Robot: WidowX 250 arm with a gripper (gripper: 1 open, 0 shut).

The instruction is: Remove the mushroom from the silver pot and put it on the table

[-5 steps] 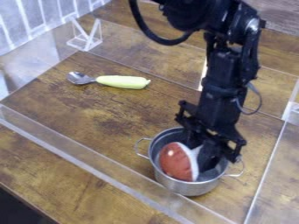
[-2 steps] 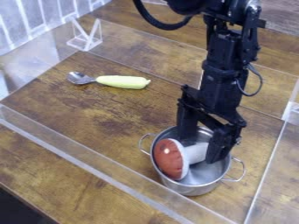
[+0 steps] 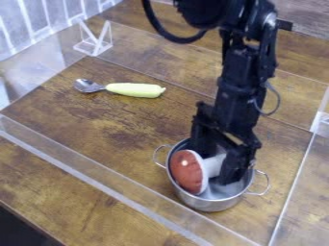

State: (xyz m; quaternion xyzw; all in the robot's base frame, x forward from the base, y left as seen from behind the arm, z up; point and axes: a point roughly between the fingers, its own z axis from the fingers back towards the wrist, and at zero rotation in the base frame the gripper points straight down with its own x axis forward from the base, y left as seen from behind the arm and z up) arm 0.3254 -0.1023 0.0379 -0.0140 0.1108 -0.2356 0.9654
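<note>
claw (image 3: 221,154): reached down into pot, straddled stem; fingers looked spread, likely to grip there
mushroom (image 3: 190,171): in pot, cap against wall, stem toward claw
spoon (image 3: 121,88): beyond pot, likely unneeded
pot (image 3: 214,204): upright, likely steadied mushroom

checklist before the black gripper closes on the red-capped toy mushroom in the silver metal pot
- Red-capped toy mushroom with white stem inside the round silver metal pot: ok
- Pot upright on the brown wood table: ok
- Black gripper over the pot, at the stem: ok
- Gripper jaws open: ok
- Stem squarely between both fingers: cannot tell, the gripper hides part of it
- Yellow-green handled spoon away from the pot: ok
</note>
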